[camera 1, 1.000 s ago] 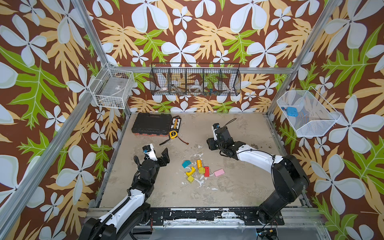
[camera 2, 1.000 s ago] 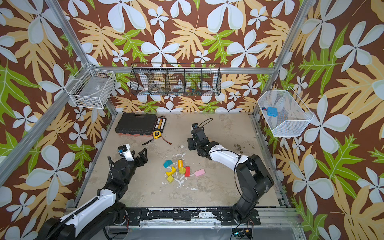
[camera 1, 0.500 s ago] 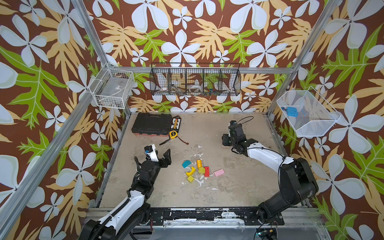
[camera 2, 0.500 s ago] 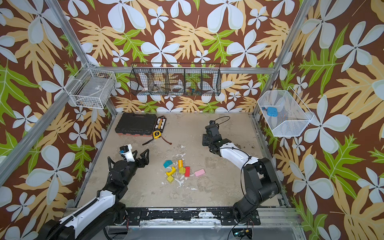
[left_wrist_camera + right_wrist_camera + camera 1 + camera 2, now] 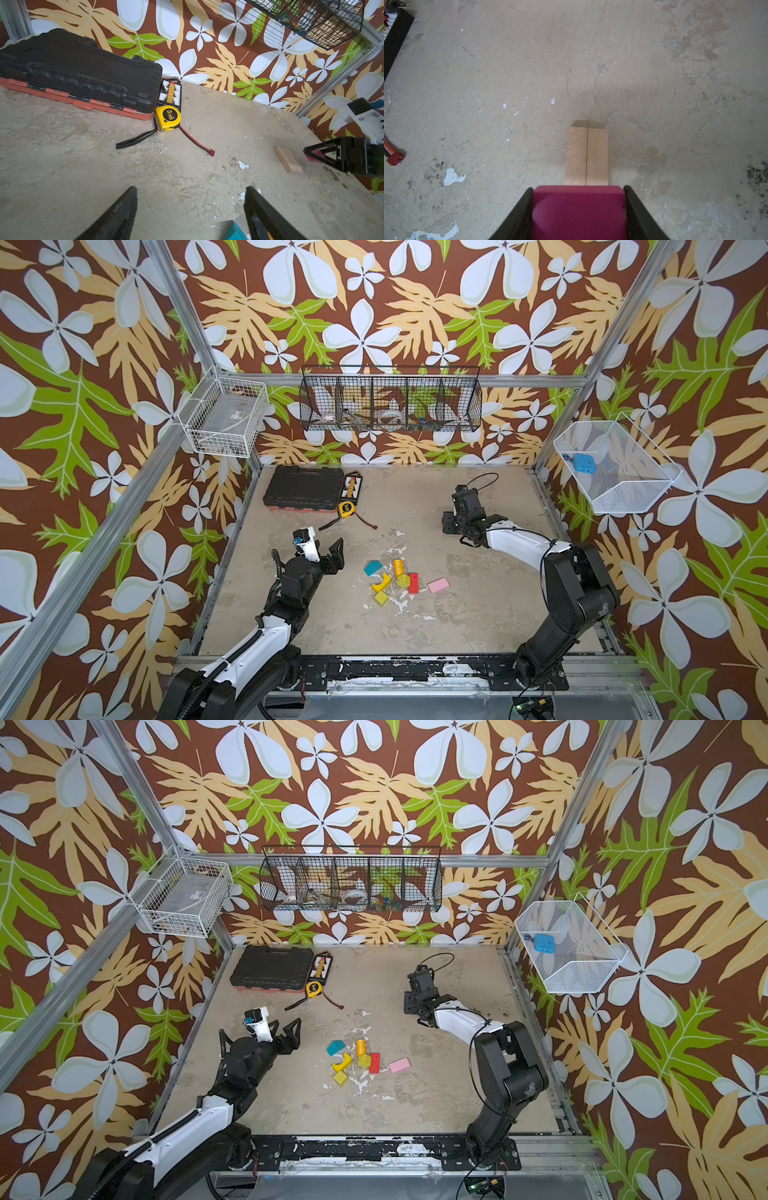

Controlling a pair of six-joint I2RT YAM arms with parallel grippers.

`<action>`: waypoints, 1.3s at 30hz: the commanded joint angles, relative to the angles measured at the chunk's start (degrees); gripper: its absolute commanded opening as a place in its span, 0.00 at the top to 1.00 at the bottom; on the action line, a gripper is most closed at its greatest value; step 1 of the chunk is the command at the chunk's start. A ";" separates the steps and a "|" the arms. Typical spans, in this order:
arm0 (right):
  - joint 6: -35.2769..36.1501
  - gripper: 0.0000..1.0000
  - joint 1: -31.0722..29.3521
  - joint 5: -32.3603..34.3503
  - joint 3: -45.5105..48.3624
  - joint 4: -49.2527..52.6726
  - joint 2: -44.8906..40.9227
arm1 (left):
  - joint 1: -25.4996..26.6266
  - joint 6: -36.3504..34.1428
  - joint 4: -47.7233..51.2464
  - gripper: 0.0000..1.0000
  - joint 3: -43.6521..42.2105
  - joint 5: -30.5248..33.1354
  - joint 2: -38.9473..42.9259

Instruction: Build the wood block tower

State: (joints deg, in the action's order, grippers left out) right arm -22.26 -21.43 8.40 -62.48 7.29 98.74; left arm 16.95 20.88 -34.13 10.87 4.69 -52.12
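Note:
My right gripper (image 5: 578,188) is shut on a magenta block (image 5: 579,212). It hangs over the near end of two plain tan planks (image 5: 586,155) that lie side by side on the floor. In both top views this gripper (image 5: 448,526) hides them. The left wrist view shows a plank (image 5: 287,160) beside the right gripper (image 5: 311,154). The other wood blocks lie loose mid-floor: teal (image 5: 374,567), orange (image 5: 398,567), yellow arch (image 5: 382,583), red (image 5: 413,583), pink (image 5: 439,585), yellow cube (image 5: 380,597). My left gripper (image 5: 330,549) stands open and empty left of them, the teal block (image 5: 233,232) near one finger.
A black tool case (image 5: 301,489), a connector board (image 5: 352,487) and a yellow tape measure (image 5: 345,509) sit at the back left. A red-black cable (image 5: 365,522) trails from them. Wire baskets (image 5: 390,404) hang on the walls.
The right gripper swung to the right, then came back a little to the left and nearer. The left arm has barely moved and its gripper is still open.

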 commanded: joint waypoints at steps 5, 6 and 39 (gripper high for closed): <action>-0.55 0.74 -0.02 -0.02 -1.04 -0.13 1.90 | -0.07 -0.05 -1.17 0.19 0.89 1.03 -1.04; -0.40 0.73 -0.03 0.32 -1.28 0.19 2.31 | -0.04 -0.02 -1.12 0.20 0.91 1.02 -1.08; 0.79 0.68 0.97 2.02 -8.12 1.47 12.79 | -0.01 0.30 -1.11 0.21 0.71 2.05 -0.61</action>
State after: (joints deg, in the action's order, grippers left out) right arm -21.96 -20.34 9.61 -70.30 8.64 111.26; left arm 16.95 20.93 -34.13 11.31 6.20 -52.73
